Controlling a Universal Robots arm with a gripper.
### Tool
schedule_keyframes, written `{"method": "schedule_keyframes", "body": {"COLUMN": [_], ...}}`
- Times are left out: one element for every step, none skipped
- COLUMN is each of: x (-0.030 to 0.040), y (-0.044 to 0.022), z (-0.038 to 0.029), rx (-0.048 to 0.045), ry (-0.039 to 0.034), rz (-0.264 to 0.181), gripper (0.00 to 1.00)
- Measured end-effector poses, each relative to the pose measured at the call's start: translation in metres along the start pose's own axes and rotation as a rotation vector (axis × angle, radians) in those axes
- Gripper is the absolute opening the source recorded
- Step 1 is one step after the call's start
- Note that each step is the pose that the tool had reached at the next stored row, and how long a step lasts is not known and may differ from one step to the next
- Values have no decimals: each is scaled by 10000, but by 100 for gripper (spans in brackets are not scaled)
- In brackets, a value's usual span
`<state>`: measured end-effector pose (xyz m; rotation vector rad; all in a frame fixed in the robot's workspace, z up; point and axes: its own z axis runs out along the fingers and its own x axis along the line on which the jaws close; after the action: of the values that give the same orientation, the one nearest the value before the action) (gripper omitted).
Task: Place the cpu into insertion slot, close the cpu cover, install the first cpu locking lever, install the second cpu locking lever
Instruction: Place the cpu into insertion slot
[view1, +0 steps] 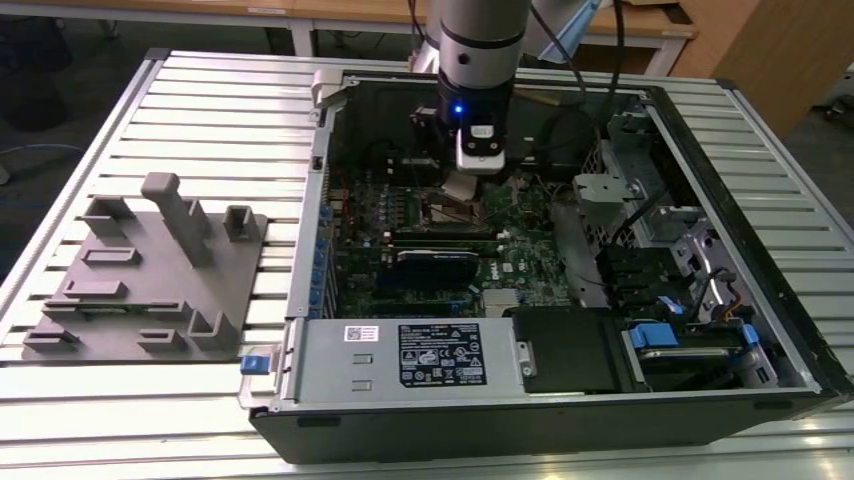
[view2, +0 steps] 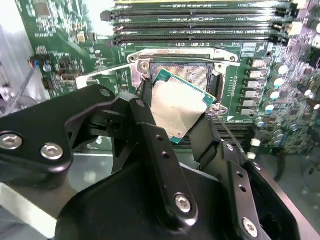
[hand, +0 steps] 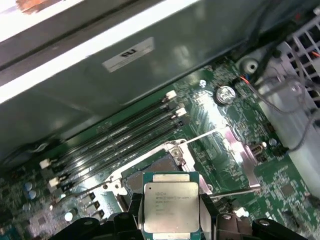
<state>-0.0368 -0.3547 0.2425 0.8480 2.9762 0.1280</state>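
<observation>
Gripper (view2: 175, 119) fingers (view2: 150, 131), second wrist view: clamped on the cpu (view2: 177, 102) by two opposite edges, chip tilted, hanging over the socket (view2: 187, 70) on the green board (view2: 60, 30). First wrist view: cpu (hand: 171, 207) between the fingers (hand: 207, 216), metal top to camera, near the bare socket (hand: 150, 167); cover (hand: 239, 155) looks flipped open to one side, angle poor. Exterior view: arm (view1: 478, 60) reaches down into the open computer case (view1: 534, 400), gripper (view1: 461, 195) low over the board (view1: 527, 250).

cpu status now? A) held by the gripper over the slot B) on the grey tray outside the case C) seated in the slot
A: in both wrist views the gripper clamps the cpu by its edges, above the bare slot.
</observation>
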Motion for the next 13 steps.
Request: {"method": "schedule_keyframes", "body": {"x": [0,0,0,0,0,0,0,0,1,1,1,1,1], "y": [0,0,-1,-1,-1,-2,-2,-2,-3,-3,-3,-3,-4], "z": [4,7,11,14,17,21,25,28,31,35,38,40,41], "rx": [2,6,10,13,18,21,25,28,31,36,39,45,48], "ry": [-16,-33,-50,-68,-84,-100,-117,-133,-150,-167,-183,-200,-217], "rz": [180,358,543,734,911,1091,1269,1451,1628,1813,1992,2181,2362], "gripper": [54,54,54,54,54,54,54,54,54,54,54,54,54]}}
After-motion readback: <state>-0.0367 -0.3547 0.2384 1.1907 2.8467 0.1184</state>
